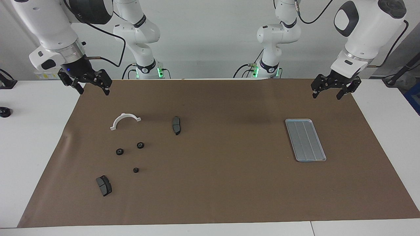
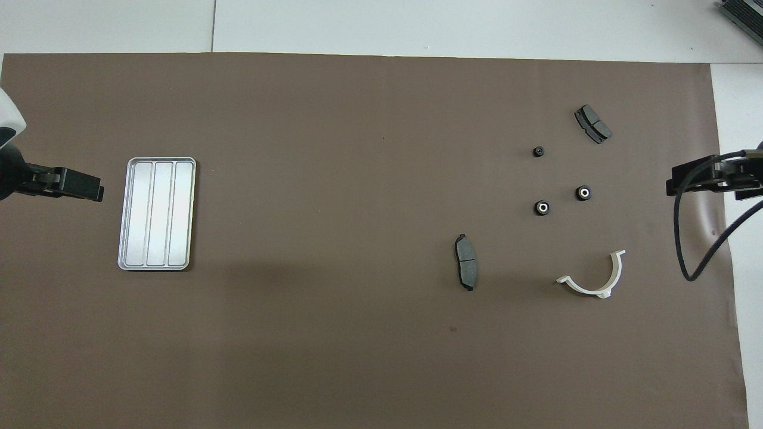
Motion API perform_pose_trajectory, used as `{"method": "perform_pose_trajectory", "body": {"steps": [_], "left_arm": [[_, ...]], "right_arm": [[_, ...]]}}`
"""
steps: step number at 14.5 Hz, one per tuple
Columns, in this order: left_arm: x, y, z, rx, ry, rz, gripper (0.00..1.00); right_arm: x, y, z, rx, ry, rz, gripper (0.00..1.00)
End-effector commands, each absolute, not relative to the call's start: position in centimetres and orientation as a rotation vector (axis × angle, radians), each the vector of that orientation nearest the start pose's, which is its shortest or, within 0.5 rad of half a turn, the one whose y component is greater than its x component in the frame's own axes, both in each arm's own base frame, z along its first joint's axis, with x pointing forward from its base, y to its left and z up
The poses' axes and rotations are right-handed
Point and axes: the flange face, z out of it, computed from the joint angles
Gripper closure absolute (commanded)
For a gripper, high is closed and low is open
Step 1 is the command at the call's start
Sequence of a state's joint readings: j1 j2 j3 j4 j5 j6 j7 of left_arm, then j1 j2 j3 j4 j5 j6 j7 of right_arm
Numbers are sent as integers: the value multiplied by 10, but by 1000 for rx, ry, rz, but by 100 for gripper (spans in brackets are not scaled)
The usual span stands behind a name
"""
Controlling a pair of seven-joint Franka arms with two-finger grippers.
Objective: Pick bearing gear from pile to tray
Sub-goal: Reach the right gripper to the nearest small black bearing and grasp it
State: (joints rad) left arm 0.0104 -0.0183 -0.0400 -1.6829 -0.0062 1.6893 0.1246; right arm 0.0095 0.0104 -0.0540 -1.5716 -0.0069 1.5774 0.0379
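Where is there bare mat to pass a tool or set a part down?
Widest free patch: the brown mat between the tray and the nearer brake pad. The tray itself is bare. Crowded: the right arm's end, where the white bracket, three gears and the farther brake pad lie scattered.

Silver grooved tray (image 1: 305, 140), 3 black gears (image 1: 140, 145), white bracket (image 1: 125, 120), brown mat (image 1: 216, 183).
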Motion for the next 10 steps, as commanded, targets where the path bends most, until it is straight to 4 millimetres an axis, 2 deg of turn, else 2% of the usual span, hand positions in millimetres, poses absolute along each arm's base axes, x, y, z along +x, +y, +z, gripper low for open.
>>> {"method": "perform_pose_trajectory", "body": {"steps": [1, 5, 7, 8, 10], "left_arm": [[549, -15, 593, -3147, 224, -69, 0], [549, -15, 592, -3147, 224, -67, 0], [548, -15, 592, -3147, 224, -64, 0], [549, -15, 592, -3147, 224, -69, 0], [549, -15, 592, -3147, 224, -69, 0]], "right_arm": [[557, -27, 619, -3157, 136, 15, 0], [557, -28, 618, -3158, 135, 10, 0], [554, -28, 609, -3157, 122, -7, 0], [559, -29, 599, -3156, 111, -98, 0], [564, -33, 565, -3158, 26, -127, 0]]}}
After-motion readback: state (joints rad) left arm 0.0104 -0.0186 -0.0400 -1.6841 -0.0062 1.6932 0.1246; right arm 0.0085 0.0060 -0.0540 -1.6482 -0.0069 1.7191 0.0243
